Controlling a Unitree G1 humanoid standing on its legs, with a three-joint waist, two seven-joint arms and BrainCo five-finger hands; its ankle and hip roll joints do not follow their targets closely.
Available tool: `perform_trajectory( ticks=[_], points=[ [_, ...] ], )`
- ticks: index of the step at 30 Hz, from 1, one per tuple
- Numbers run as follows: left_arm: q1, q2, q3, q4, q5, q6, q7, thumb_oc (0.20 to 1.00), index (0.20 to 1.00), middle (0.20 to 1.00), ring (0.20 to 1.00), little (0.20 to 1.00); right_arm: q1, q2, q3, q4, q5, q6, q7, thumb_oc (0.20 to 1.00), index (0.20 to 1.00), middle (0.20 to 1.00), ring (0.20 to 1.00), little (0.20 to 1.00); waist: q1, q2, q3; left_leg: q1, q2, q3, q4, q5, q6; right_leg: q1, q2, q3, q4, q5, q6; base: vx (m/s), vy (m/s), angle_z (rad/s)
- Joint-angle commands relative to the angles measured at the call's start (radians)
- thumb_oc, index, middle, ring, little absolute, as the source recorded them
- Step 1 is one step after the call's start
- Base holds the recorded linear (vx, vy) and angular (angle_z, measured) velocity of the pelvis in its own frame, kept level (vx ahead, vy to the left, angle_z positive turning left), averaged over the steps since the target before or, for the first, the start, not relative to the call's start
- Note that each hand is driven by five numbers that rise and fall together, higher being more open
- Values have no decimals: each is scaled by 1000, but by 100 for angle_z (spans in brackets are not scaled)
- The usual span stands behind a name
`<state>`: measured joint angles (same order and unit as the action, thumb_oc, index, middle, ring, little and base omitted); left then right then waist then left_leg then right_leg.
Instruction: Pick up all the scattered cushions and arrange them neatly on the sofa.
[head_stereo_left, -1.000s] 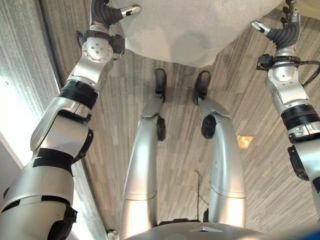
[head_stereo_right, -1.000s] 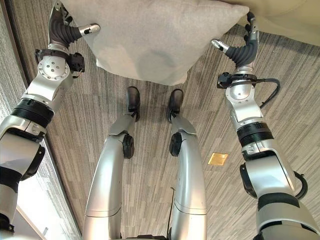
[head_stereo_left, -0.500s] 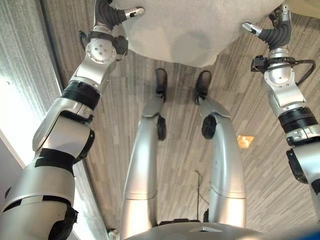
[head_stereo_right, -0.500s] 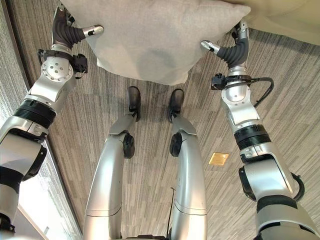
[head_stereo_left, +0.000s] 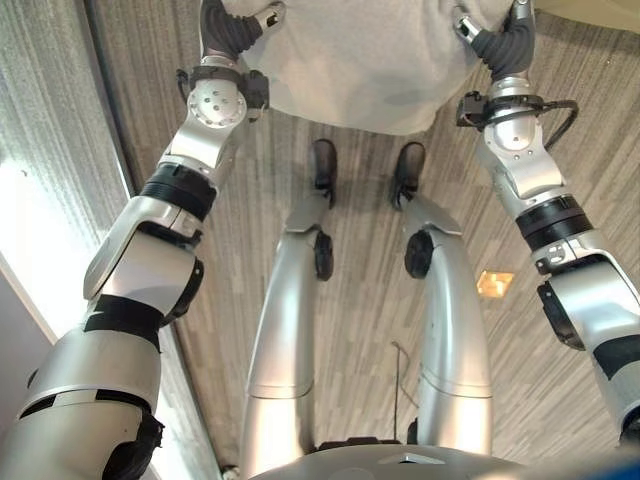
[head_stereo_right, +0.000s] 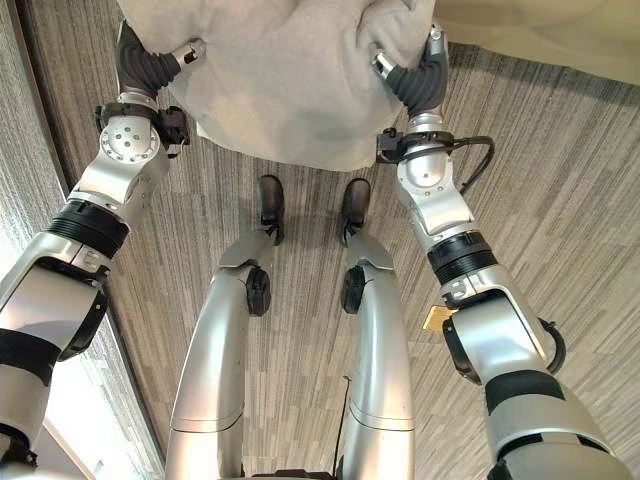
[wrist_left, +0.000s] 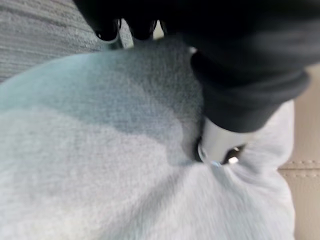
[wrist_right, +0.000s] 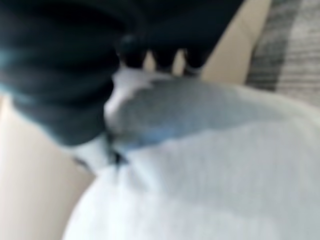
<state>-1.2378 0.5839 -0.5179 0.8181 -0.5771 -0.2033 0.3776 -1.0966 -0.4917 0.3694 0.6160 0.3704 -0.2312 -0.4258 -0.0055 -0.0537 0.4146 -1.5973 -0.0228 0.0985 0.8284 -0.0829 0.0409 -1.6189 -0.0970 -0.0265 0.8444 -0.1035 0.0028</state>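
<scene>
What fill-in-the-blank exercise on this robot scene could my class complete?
1. Both robot hands, left and right, grip one pale grey ____.
2. The cushion hangs above a striped grey ____.
3. Beside it in the left wrist view lies the ____-coloured sofa.

Missing words: cushion; floor; beige

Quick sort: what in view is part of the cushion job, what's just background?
Job:
- grey cushion, gripped at both sides
- left hand
- right hand
- beige sofa, past the cushion

Background:
- wood-grain floor
- small orange patch on the floor
</scene>
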Motion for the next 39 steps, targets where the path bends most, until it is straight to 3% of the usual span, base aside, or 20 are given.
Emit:
perform_trajectory(
  ticks=[1, 3, 7, 9, 12, 23, 24, 25, 31, 35, 39],
  points=[
    [16, -70, 45, -112, 2, -111, -17, 200, 200, 200, 200, 200, -26, 73, 84, -98, -23, -76, 28, 200, 200, 200, 200, 200, -32, 86, -74, 28, -52, -130, -1, -48, -44, 49, -16, -27, 17, -11, 101, 0, 0, 0],
    [21, -71, 51, -119, 5, -113, -16, 200, 200, 200, 200, 200, -19, 70, 74, -100, -24, -77, 26, 200, 200, 200, 200, 200, -33, 85, -79, 28, -52, -129, -5, -48, -45, 49, -15, -26, 16, -11, 101, 0, 0, 0],
    [109, -124, 107, -203, 35, -125, -27, 200, 200, 200, 200, 200, 54, 67, 19, -132, -48, -87, 43, 200, 200, 200, 200, 200, -36, 74, -168, 57, -58, -102, -122, -31, -43, 50, -7, -19, -39, -7, 98, -13, -49, 1],
    [120, -133, 114, -210, 39, -127, -28, 200, 200, 200, 200, 200, 64, 68, 14, -134, -51, -88, 46, 200, 200, 200, 200, 200, -37, 71, -183, 66, -61, -102, -144, -27, -42, 50, -6, -17, -47, -5, 97, -36, -58, 7],
    [223, -175, 151, -310, 70, -139, -50, 200, 200, 200, 200, 200, 141, 65, -7, -164, -82, -83, 65, 200, 200, 200, 200, 200, -37, 70, -204, 202, -63, -122, -254, -14, -47, 179, 1, -21, -140, 0, 97, -79, -91, 10],
    [462, -229, 164, -484, 142, -151, -104, 200, 200, 200, 200, 200, 370, 82, -42, -258, -126, -82, 118, 200, 200, 200, 200, 200, -40, 62, -204, 573, -64, -181, -424, -10, -71, 534, -12, -53, -333, 37, 94, -30, -59, 6],
    [513, -242, 161, -513, 152, -154, -115, 200, 200, 200, 200, 200, 424, 90, -54, -273, -125, -86, 128, 200, 200, 200, 200, 200, -42, 57, -212, 627, -70, -183, -464, 27, -73, 585, -19, -63, -381, 77, 88, -99, -77, 2],
    [541, -244, 166, -539, 158, -153, -121, 200, 200, 200, 200, 200, 458, 95, -67, -294, -122, -90, 132, 200, 200, 200, 200, 200, -39, 55, -220, 677, -70, -188, -489, 29, -77, 630, -17, -69, -403, 77, 89, -96, -64, 4],
    [659, -254, 152, -575, 175, -147, -147, 200, 200, 200, 200, 200, 575, 106, -86, -336, -145, -82, 148, 200, 200, 200, 200, 200, -41, 45, -230, 857, -64, -192, -565, 31, -79, 801, -19, -86, -495, 91, 90, 13, -47, 2],
    [812, -271, 166, -612, 156, -134, -183, 200, 200, 200, 200, 200, 727, 122, -131, -367, -158, -68, 160, 200, 200, 200, 200, 200, -40, 33, -239, 1108, -48, -180, -667, 43, -86, 1058, -9, -98, -617, 97, 91, 49, -71, -4],
    [903, -264, 189, -617, 146, -120, -207, 200, 200, 200, 200, 200, 817, 109, -167, -370, -180, -45, 168, 200, 200, 200, 200, 200, -46, 26, -260, 1252, -39, -162, -722, 37, -84, 1215, 5, -92, -693, 97, 92, 90, -46, -8]
  ],
)
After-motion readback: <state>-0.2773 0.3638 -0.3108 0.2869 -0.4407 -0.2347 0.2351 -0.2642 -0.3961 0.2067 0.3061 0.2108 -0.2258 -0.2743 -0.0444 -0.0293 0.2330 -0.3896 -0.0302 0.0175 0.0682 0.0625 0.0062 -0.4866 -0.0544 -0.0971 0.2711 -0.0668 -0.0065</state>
